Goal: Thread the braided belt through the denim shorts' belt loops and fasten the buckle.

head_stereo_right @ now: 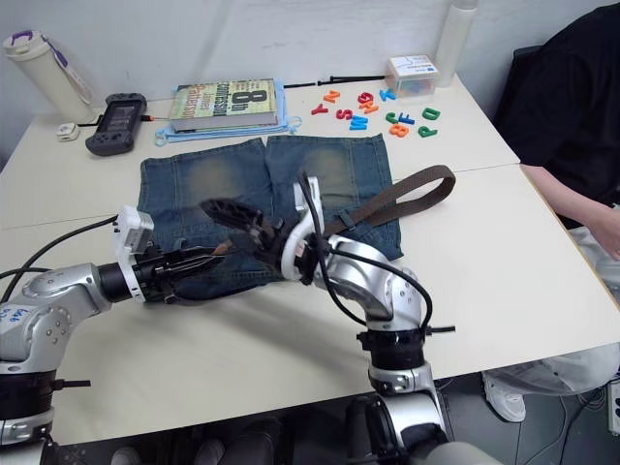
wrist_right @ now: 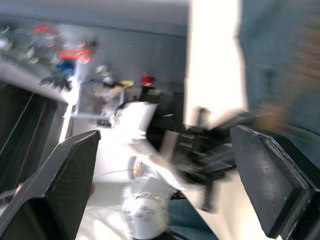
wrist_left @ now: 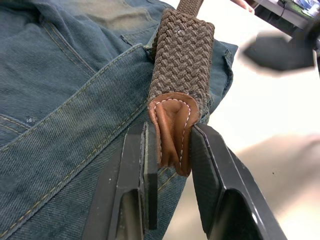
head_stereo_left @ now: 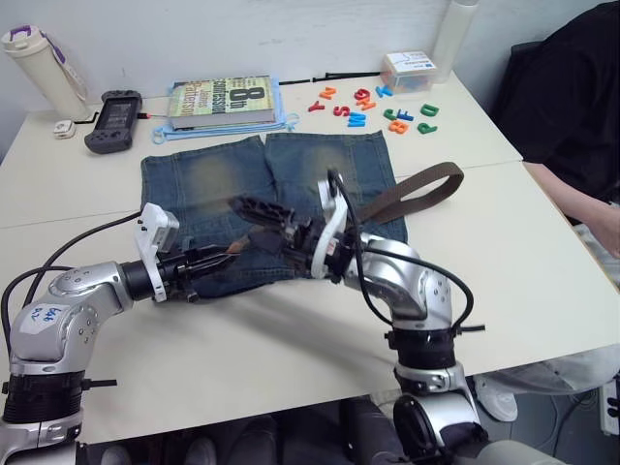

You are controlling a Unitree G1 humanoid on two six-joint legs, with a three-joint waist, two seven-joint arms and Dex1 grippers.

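Observation:
The denim shorts [head_stereo_left: 218,184] lie flat mid-table, waistband toward me. The braided belt [head_stereo_left: 426,189] loops off the shorts' right edge and runs back over the waistband [wrist_left: 75,125]. Its tan leather tip [wrist_left: 172,125] is folded and pinched between the fingers [wrist_left: 137,170] of my left gripper [head_stereo_left: 231,255], which is shut on it at the waistband's near edge. My right gripper [head_stereo_left: 242,221] hovers just above and right of it, jaws wide open and empty, as the right wrist view [wrist_right: 165,145] also shows. The buckle is hidden, and I cannot make out single belt loops.
A book [head_stereo_left: 221,102], a black game controller [head_stereo_left: 113,107] and a white bottle [head_stereo_left: 39,68] sit at the back left. Coloured magnet letters [head_stereo_left: 378,107] and a small plastic box [head_stereo_left: 409,70] sit at the back right. A person in black [head_stereo_left: 572,107] sits at the table's right side.

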